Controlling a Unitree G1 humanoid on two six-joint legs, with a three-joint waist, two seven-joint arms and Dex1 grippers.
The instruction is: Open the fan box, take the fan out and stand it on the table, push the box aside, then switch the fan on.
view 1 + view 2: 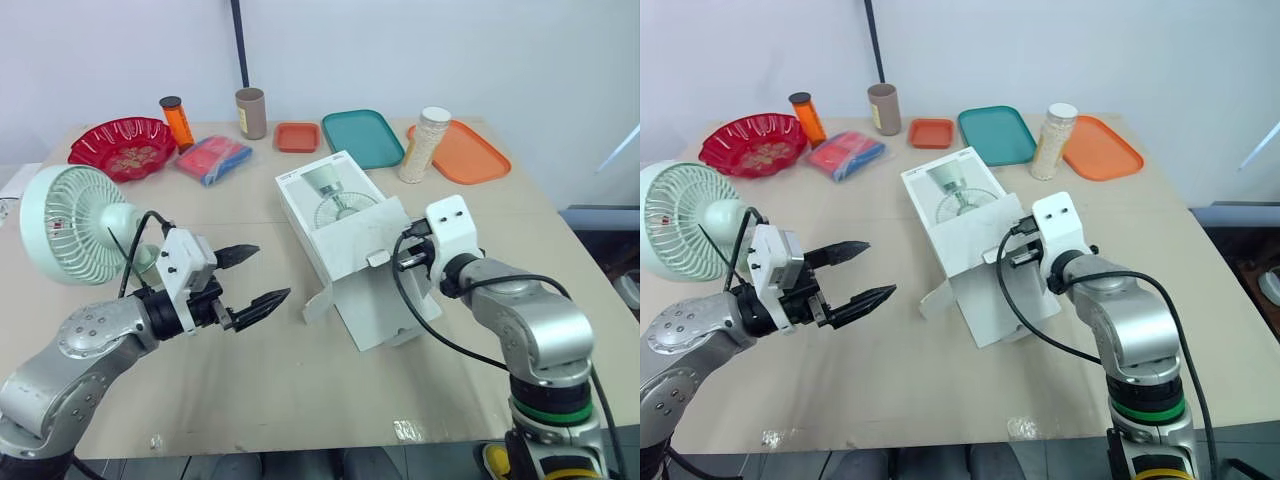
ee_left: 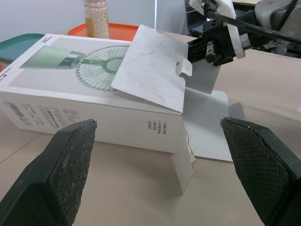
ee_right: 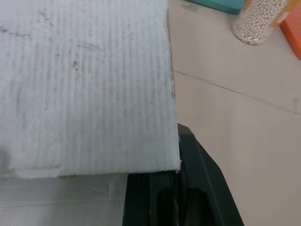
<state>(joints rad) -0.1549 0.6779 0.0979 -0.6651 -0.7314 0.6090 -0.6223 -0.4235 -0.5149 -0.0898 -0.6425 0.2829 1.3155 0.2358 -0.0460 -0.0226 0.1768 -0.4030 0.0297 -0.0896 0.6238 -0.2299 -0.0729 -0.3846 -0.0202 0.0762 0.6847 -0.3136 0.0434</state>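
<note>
The pale green fan [image 1: 75,225] stands upright on the table's left side. In the middle lies the white fan box [image 1: 335,200] with its near end open and its lid flap [image 1: 355,245] raised. My left gripper [image 1: 272,272] hovers open between the fan and the box, holding nothing, its tips pointing at the box's open end. My right gripper [image 1: 405,255] sits at the flap's right edge with its fingers [image 3: 202,188] together. In the right wrist view the flap [image 3: 84,84] lies over them.
Along the back stand a red bowl [image 1: 122,147], an orange bottle [image 1: 177,120], a brown tube [image 1: 251,112], a blue and red pack [image 1: 213,159], a small orange tray [image 1: 297,136], a teal tray [image 1: 362,137], a jar of white beads [image 1: 424,145] and an orange tray [image 1: 465,152].
</note>
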